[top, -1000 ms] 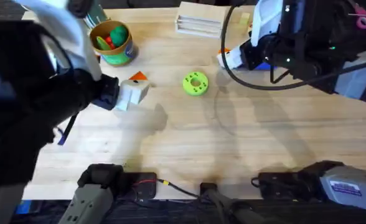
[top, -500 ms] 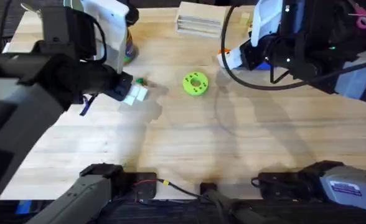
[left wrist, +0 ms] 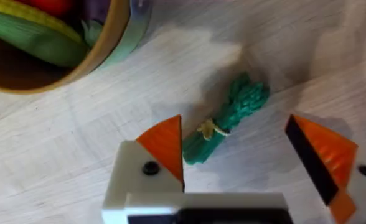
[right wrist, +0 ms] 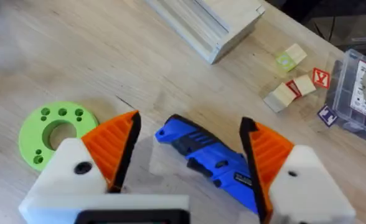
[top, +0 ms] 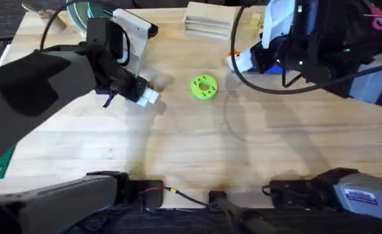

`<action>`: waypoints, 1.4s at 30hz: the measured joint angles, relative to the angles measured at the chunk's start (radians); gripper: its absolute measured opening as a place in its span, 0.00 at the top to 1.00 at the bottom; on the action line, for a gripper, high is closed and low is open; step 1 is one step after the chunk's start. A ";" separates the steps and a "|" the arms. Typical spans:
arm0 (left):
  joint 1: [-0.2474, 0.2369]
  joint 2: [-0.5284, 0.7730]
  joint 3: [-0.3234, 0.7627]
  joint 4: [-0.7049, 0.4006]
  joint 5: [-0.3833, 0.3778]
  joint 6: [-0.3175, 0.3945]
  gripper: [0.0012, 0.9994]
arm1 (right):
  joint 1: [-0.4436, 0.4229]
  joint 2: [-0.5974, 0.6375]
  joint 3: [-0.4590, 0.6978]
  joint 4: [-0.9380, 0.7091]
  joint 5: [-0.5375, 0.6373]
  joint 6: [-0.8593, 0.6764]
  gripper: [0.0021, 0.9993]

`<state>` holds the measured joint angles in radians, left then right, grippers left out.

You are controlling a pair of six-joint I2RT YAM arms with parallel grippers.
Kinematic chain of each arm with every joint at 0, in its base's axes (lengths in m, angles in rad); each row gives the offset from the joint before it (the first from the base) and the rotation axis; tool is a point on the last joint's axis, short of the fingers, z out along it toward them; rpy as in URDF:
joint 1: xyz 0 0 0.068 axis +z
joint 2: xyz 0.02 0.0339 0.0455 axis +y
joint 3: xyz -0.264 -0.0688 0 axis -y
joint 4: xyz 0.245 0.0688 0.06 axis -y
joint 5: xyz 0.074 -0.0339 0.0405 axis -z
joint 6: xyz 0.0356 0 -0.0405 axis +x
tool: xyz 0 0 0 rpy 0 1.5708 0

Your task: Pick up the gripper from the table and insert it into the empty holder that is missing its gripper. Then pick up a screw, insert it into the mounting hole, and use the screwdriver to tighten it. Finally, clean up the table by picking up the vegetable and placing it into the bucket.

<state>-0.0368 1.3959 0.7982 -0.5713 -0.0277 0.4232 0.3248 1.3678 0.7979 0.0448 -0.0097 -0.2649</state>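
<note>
The dark green vegetable (left wrist: 226,118) lies on the wood between the orange pads of my left gripper (left wrist: 242,155), which is open and hovers just above it. Close by stands the bucket (left wrist: 117,46) with a brown inside and toy food in it. In the overhead view the left gripper (top: 147,96) is at the table's back left. My right gripper (right wrist: 189,152) is open, its pads on either side of the blue screwdriver (right wrist: 208,155), which lies on the table at the back right. The loose gripper, the holder and the screw are out of view.
A lime-green disc with holes (top: 204,86) lies mid-table, between the two arms. A flat stacked box (top: 210,16) sits at the back edge. Small letter blocks (right wrist: 292,84) and a clear case (right wrist: 363,93) lie beyond the screwdriver. The near half of the table (top: 197,162) is bare wood.
My left arm has swung in from the left and now covers the bucket in the overhead view. Its gripper shifted slightly right. The right arm has not moved.
</note>
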 joint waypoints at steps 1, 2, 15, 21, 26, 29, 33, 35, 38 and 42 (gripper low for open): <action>0.000 0.017 0.000 0.010 0.000 0.000 0.01 | 0.000 0.000 0.000 0.000 0.000 0.000 0.01; 0.000 0.029 0.000 0.016 0.000 0.000 0.01 | 0.000 0.000 0.000 0.000 0.000 0.000 0.01; -0.004 0.105 0.005 0.056 0.005 0.004 0.71 | 0.000 0.000 0.000 0.000 -0.001 0.000 0.01; -0.004 0.107 0.007 0.054 0.000 0.007 0.98 | 0.000 0.000 0.000 0.000 -0.006 0.000 0.01; -0.004 0.086 0.042 -0.009 -0.003 0.007 0.98 | 0.000 0.000 0.000 0.000 -0.006 0.000 0.01; -0.004 0.049 0.112 -0.028 -0.003 0.007 0.98 | 0.000 0.000 0.000 0.000 -0.006 0.000 0.01; -0.004 -0.009 0.255 0.028 -0.003 0.007 0.98 | 0.000 0.000 0.000 0.000 -0.006 0.000 0.01; -0.004 -0.030 0.302 0.090 -0.003 0.007 0.98 | 0.000 0.000 0.000 0.000 -0.006 0.000 0.01; -0.003 -0.044 0.330 0.194 -0.003 0.007 0.98 | 0.000 0.000 0.000 0.000 -0.006 0.000 0.00; 0.006 -0.017 0.330 0.257 -0.003 0.000 0.98 | 0.000 0.000 0.000 -0.001 -0.006 0.000 0.00</action>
<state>-0.0313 1.3793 1.1286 -0.3147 -0.0303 0.4236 0.3248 1.3678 0.7979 0.0437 -0.0162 -0.2646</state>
